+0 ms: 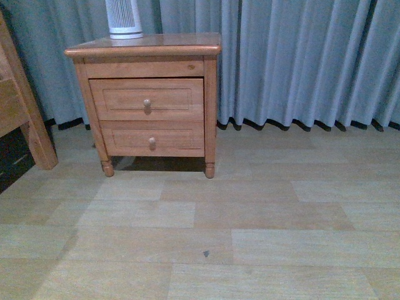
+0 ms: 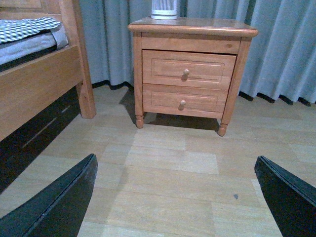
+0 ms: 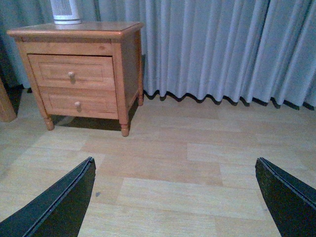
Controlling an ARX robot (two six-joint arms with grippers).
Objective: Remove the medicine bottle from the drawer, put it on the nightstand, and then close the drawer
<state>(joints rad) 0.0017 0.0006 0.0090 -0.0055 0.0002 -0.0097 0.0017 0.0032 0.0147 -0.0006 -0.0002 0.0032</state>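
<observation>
Meanwhile, the left gripper [image 2: 175, 163] and right gripper [image 3: 174, 163] hang with fingers spread wide, gripping nothing, well short of the nightstand [image 1: 169, 42] ahead. Its upper drawer [image 1: 125, 99] sits shut, and a ribbed white cylinder [image 1: 124, 19] stands on top.

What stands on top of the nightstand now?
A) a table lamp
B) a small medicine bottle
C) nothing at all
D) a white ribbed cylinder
D: in the front view a white ribbed cylinder stands on the left part of the nightstand top, and it is the only thing seen there.
</observation>
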